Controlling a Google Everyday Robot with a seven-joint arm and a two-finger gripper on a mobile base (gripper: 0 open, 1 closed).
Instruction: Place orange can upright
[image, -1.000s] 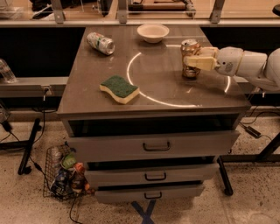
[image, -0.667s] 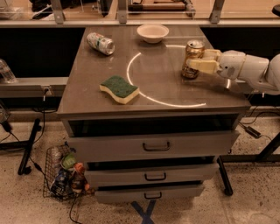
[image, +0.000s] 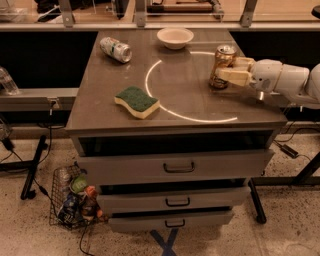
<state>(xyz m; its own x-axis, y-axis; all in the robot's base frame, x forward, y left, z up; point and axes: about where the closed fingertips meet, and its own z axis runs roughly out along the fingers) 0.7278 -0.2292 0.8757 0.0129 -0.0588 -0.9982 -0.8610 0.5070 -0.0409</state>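
The orange can (image: 221, 62) stands upright at the right side of the grey table (image: 195, 100), its silver top up and its base at or just above the tabletop. My gripper (image: 229, 70) reaches in from the right on a white arm (image: 285, 80). Its cream fingers (image: 235, 76) are opening at the can's right side at mid-height.
A green-and-white silver can (image: 115, 49) lies on its side at the back left. A white bowl (image: 175, 37) sits at the back centre. A green-and-yellow sponge (image: 137, 101) lies front left. Drawers (image: 178, 167) are below, and a wire basket of bottles (image: 75, 197) is on the floor at the left.
The gripper and the can have shifted slightly to the right, and the gripper has come down a little. Nothing else has moved.
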